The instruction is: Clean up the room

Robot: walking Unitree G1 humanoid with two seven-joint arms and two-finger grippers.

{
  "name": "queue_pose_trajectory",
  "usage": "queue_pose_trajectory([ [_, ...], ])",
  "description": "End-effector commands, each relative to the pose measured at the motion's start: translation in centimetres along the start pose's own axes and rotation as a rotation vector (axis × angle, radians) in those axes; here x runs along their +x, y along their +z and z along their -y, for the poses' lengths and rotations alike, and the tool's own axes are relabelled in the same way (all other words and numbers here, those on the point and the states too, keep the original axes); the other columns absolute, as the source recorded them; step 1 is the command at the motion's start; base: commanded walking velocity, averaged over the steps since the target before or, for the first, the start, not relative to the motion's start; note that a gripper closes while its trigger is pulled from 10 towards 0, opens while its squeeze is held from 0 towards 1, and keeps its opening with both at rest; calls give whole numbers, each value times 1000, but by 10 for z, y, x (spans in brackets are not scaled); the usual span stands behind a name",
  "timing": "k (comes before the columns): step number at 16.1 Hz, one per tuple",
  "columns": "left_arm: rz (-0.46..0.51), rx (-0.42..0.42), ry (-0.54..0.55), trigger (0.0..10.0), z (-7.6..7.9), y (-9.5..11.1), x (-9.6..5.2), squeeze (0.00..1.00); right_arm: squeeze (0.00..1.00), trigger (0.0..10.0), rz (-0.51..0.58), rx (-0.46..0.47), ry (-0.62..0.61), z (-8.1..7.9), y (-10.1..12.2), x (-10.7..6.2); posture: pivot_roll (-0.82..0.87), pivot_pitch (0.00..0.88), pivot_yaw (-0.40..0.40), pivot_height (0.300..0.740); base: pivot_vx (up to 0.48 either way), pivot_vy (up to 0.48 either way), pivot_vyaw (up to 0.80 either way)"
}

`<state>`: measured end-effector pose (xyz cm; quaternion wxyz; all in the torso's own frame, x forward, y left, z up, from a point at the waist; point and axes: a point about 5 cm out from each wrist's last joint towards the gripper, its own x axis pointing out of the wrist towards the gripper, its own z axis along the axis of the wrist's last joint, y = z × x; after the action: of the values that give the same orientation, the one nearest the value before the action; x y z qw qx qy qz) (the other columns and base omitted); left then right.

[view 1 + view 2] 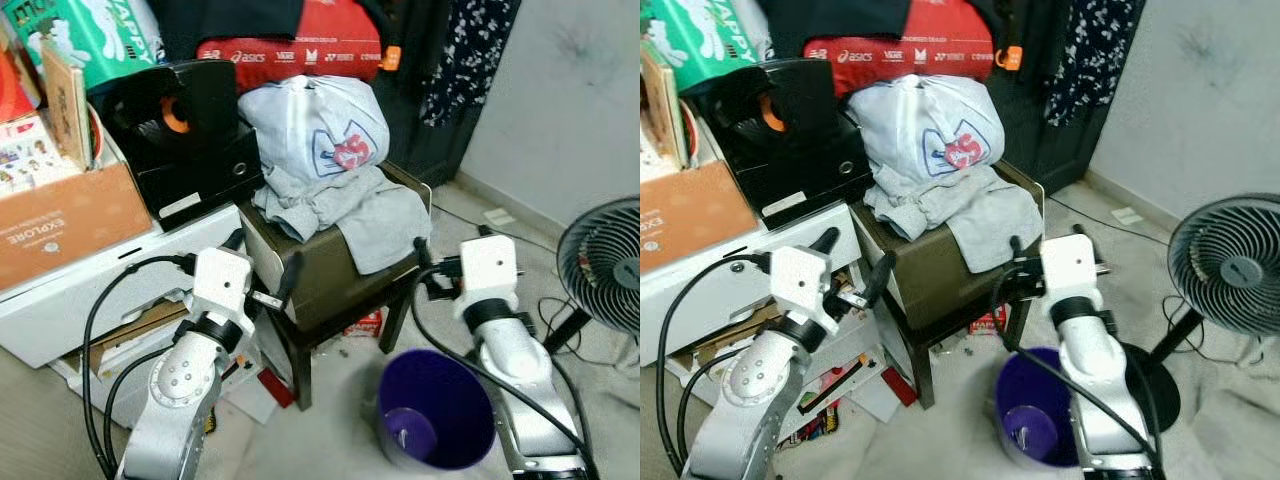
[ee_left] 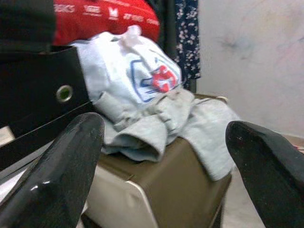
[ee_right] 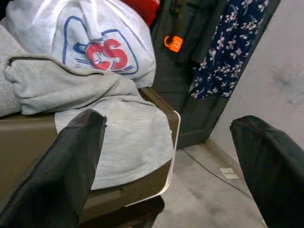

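Note:
A rumpled grey garment [image 1: 385, 225] hangs over the front edge of a brown stool [image 1: 330, 275]. On top of it lies a pale bundle with a red and blue logo [image 1: 325, 130]. My left gripper [image 1: 262, 262] is open at the stool's left front corner, level with the seat and holding nothing. My right gripper [image 1: 450, 245] is open just off the stool's right side, beside the hanging grey cloth. The left wrist view has the clothes [image 2: 142, 128] between its black fingers [image 2: 57, 175]. On the floor below my right arm stands a purple bin [image 1: 437, 410].
A black case [image 1: 190, 130] and a cardboard box [image 1: 60, 215] crowd the left on a white chest. A red bag [image 1: 300, 45] and a dark floral dress [image 1: 470, 50] hang behind. A black fan [image 1: 605, 260] stands at right. Papers and cables litter the floor.

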<state>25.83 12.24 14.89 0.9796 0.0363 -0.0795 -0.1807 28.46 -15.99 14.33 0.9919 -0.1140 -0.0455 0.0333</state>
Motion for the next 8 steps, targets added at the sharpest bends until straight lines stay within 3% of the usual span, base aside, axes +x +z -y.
queue_pose_trajectory([
  [1,-8,4,17,10000,-4,0,-1,0,0,10000,0,10,21,-5,1,2,-55,44,-32,740,0,-345,0],
  [4,-8,8,18,10000,-5,0,-1,0,0,10000,1,7,20,-6,1,2,-53,44,-30,740,0,-346,0],
  [6,-7,-18,27,10000,-5,-1,-2,0,0,10000,1,4,19,-6,1,2,-52,43,-29,740,0,0,0],
  [8,-4,-11,28,10000,-6,-1,-2,0,0,10000,0,-6,18,-6,0,1,-52,42,-28,740,0,0,638],
])
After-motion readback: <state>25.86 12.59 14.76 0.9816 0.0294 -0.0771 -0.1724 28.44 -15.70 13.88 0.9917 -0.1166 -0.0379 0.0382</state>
